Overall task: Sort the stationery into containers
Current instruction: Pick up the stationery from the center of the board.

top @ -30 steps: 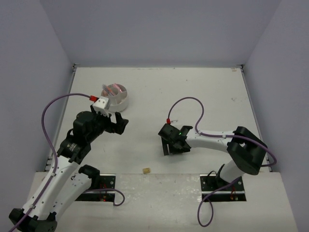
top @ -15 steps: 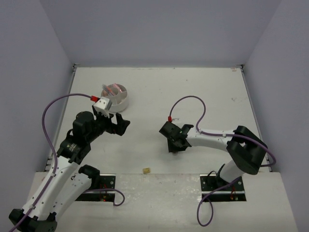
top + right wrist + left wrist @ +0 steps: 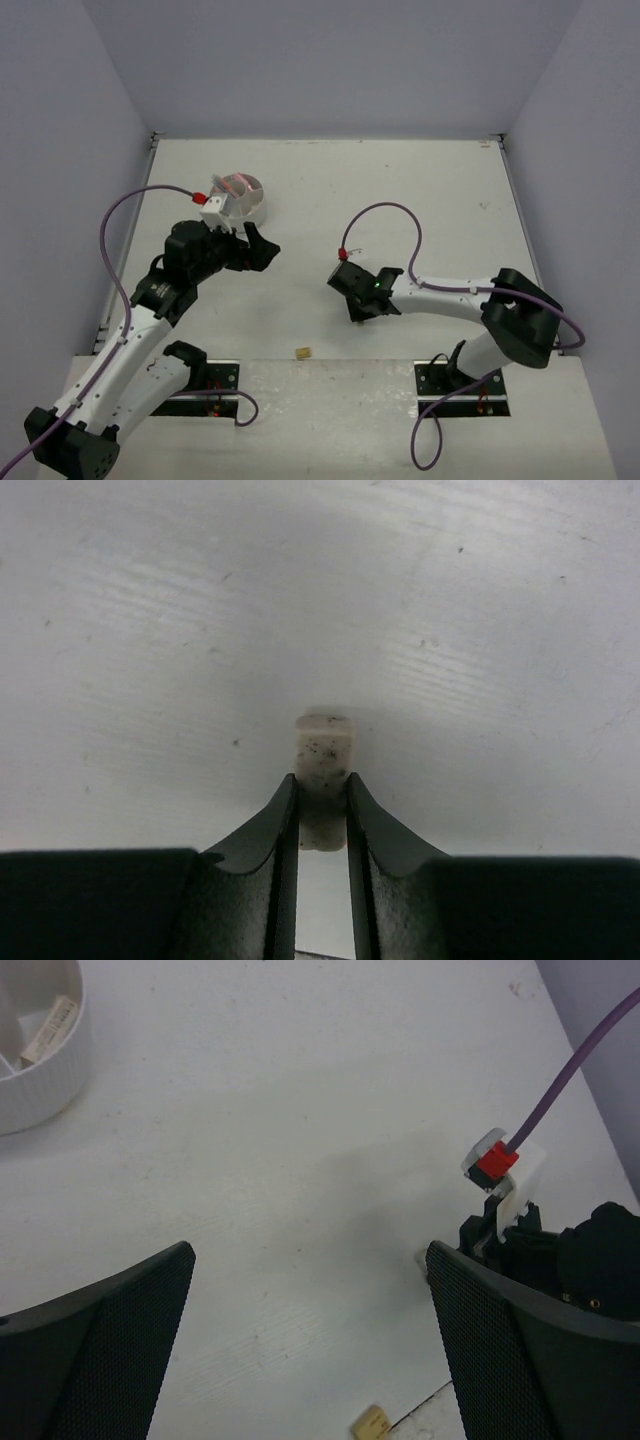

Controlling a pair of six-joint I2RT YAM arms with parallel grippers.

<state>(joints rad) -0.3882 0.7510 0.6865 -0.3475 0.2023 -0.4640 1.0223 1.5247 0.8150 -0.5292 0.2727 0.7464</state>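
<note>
Right fingers (image 3: pixel 262 832) newly tight on eraser (image 3: pixel 323 745)

Left arm (image 3: pixel 133 338), right arm (image 3: pixel 442 292): white links, black joints, purple cables (image 3: pixel 575 1068), red connectors (image 3: pixel 496 1163).

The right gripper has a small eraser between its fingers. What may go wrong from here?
1. The right gripper pinches the beige eraser by its near end only, so it may twist or slip out when lifted.
2. The left gripper hangs open beside the white tub, so the arms may collide at the drop-off.
</note>
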